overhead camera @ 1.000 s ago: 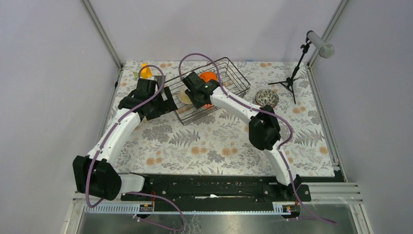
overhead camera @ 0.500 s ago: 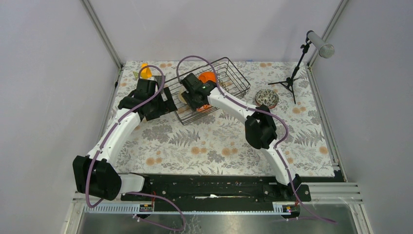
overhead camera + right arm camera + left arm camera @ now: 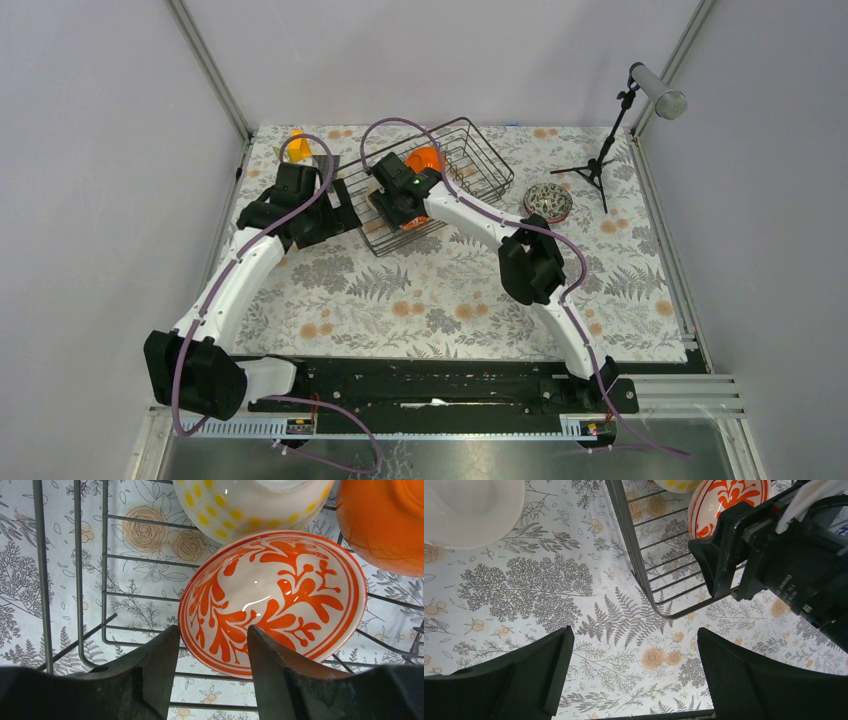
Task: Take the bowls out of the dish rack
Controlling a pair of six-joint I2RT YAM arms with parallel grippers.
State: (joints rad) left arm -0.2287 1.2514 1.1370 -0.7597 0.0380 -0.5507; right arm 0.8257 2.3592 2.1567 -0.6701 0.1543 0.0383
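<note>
Since right gripper (image 3: 212, 645) gapes at red bowl (image 3: 280, 590) in rack (image 3: 470, 165), near front edge: straddle rim, clench, lift straight; left gripper (image 3: 631, 645) released.

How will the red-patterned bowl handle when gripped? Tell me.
The red-patterned bowl gleams with glaze, so it may slip in the right claw. Probably stiff ceramic, chippable against the dish rack wires. Tilted on edge, it could roll.

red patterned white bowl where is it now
Right wrist view: the red patterned white bowl sits in the dark wire dish rack, just ahead of the right gripper, below the yellow dotted bowl.
</note>
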